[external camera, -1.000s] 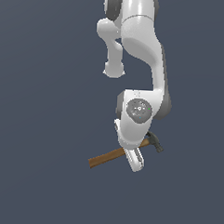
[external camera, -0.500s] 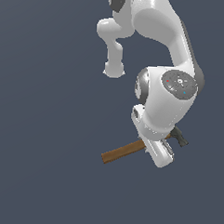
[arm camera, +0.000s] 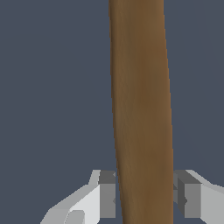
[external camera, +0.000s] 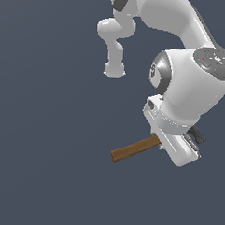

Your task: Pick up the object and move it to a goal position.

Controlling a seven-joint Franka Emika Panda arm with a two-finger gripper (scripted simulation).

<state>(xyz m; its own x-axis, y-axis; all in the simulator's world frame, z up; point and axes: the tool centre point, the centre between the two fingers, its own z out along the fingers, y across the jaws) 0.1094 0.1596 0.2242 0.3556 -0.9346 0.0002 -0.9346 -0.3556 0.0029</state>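
Item: claw hammer [external camera: 133,149], handle pinched in the tool [arm camera: 144,199].
Pads bear on both handle sides; carry it level and slowly, since the long handle overhangs.

Hammer [external camera: 135,149] and claw [arm camera: 144,199] farther right, nearer.

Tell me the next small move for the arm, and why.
Probably keep carrying, jaws kept shut. In the wrist view the gripper has a pad against each side of the hammer handle, and the exterior view shows the handle sticking out sideways from it. No goal marker is visible, so direction is unclear.
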